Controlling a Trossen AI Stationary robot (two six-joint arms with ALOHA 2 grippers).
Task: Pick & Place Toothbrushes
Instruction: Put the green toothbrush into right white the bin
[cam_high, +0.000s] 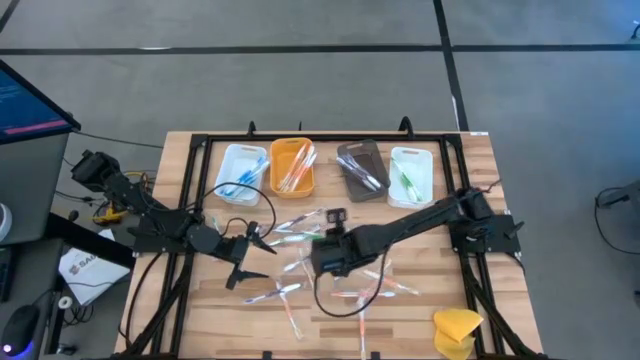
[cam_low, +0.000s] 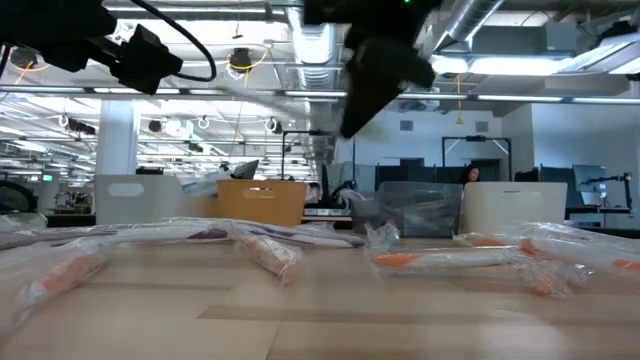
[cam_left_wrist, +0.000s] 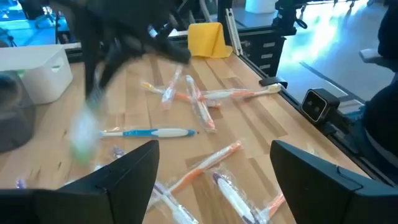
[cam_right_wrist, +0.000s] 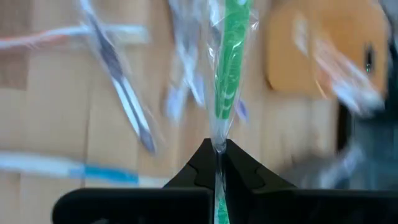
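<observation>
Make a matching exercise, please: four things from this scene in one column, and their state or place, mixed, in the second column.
Things:
1. right claw
2. left claw
3. yellow lump
4. orange tray

States or places:
A. on the table's near right corner
B. open, holding nothing
C. shut on a green wrapped toothbrush
D. in the tray row, between the white tray and the dark tray

Pairs: 1-C, 2-B, 3-A, 4-D

4 trays (cam_high: 291, 166) line the table's (cam_high: 480, 285) far edge, toothbrushes (cam_high: 290, 290) scattered nearer.
</observation>
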